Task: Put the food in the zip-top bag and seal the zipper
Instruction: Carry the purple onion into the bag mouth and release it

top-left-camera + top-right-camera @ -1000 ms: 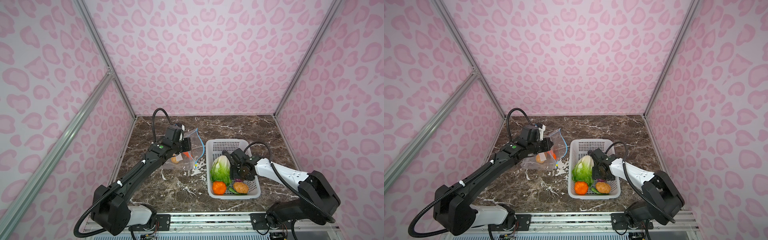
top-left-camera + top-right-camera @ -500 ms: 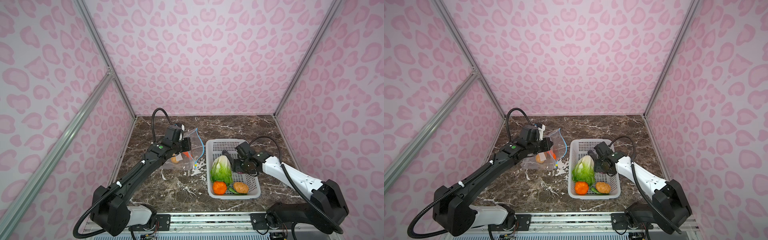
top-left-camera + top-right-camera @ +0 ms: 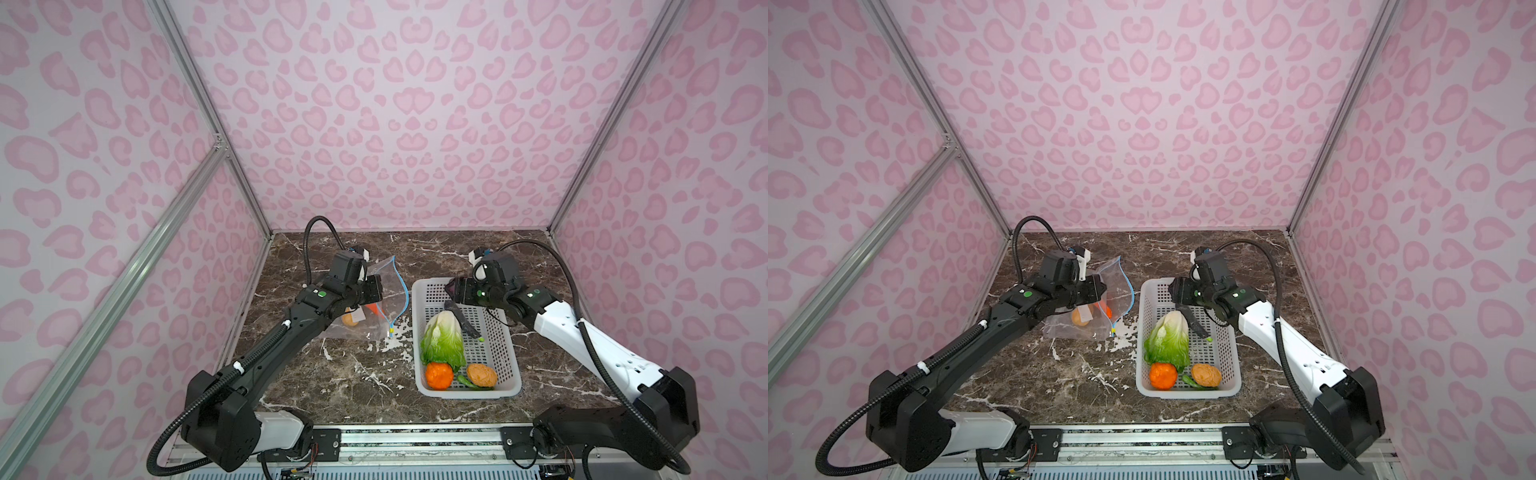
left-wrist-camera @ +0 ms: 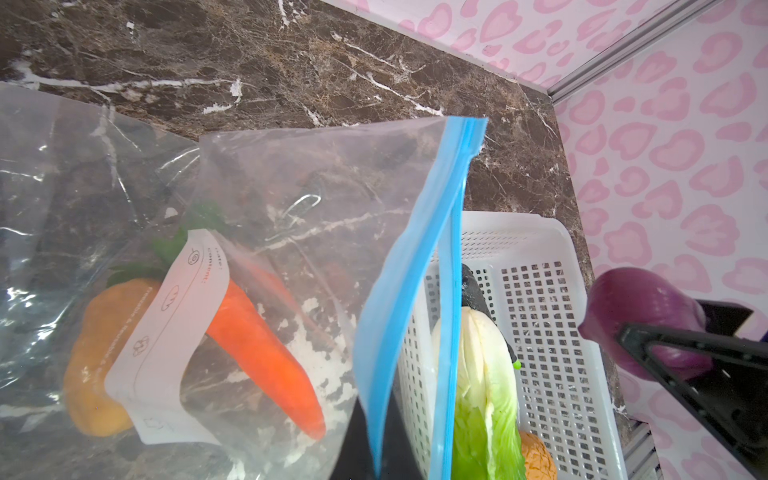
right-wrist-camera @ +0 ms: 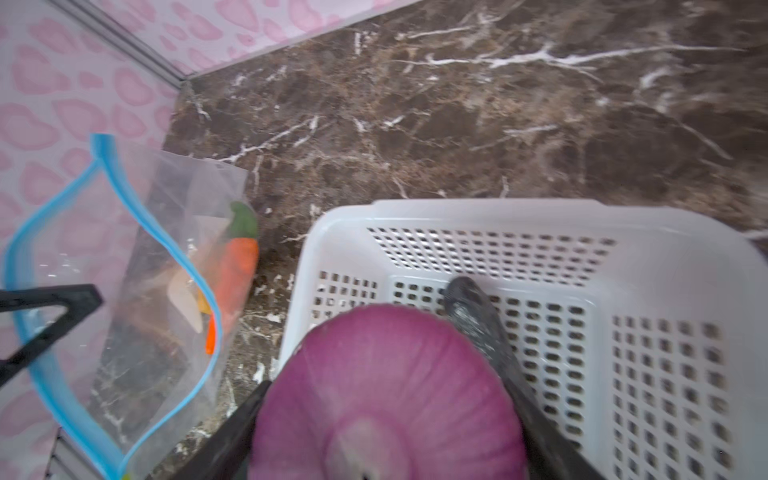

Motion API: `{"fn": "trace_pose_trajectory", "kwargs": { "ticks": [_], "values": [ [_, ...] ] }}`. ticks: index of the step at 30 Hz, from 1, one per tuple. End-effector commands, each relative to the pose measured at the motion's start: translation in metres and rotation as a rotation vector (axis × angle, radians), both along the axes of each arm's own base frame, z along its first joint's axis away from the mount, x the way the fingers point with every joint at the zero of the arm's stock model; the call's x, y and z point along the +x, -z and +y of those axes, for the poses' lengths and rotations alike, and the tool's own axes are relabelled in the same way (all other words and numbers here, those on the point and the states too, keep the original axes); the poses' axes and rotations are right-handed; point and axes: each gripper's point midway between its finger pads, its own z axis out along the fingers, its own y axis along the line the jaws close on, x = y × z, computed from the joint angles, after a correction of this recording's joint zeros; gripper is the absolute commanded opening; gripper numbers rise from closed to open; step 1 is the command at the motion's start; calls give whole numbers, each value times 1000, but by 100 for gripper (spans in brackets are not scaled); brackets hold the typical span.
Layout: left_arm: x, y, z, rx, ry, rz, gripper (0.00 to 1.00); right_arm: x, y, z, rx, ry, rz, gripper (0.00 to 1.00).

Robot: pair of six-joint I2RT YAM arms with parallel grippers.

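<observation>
A: R gripper?
B: Clamped round the purple onion, up over the basket's far end.
A: L gripper?
B: Pinched shut on the bag by its mouth edge, holding it up just left of the basket. The zipper is gaping, facing the onion.
A: What's in the bag?
B: Carrot & a potato. The cabbage, cucumber, orange fruit & 2nd potato are in the basket.

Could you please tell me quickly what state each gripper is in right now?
Left gripper: closed, holding the zip-top bag.
Right gripper: closed around the purple onion.
</observation>
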Motion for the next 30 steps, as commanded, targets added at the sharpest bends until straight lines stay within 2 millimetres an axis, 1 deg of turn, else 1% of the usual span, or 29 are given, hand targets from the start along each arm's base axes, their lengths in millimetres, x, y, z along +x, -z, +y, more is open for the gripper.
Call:
{"fn": "trace_pose_trajectory", "kwargs": {
  "ticks": [1, 4, 6, 9, 14, 17, 19, 23, 27, 30],
  "values": [
    [2, -2, -1, -4, -1, -11, 2, 15, -45, 51, 136, -146, -136, 56],
    [2, -2, -1, -2, 2, -10, 2, 11, -52, 85, 141, -248, -155, 56],
    [2, -3, -1, -3, 4, -10, 2, 7, -51, 104, 148, -300, -157, 56],
    [2, -3, -2, -5, 8, -8, 2, -1, -42, 125, 158, -339, -144, 55],
    [0, -5, -4, -17, 16, -8, 2, -12, -20, 150, 192, -372, -92, 55],
    [-1, -8, -4, -25, 19, -13, 2, -16, -5, 160, 177, -384, -67, 55],
    [-1, -10, -4, -29, 21, -17, 2, -14, 2, 165, 173, -380, -60, 55],
    [-3, -13, -5, -39, 24, -22, 2, -2, 10, 175, 190, -353, -67, 56],
    [-3, -14, -5, -42, 24, -23, 2, 12, 23, 181, 154, -329, -66, 56],
    [-3, -16, -5, -44, 24, -27, 2, 15, 33, 185, 133, -319, -61, 58]
  ]
}}
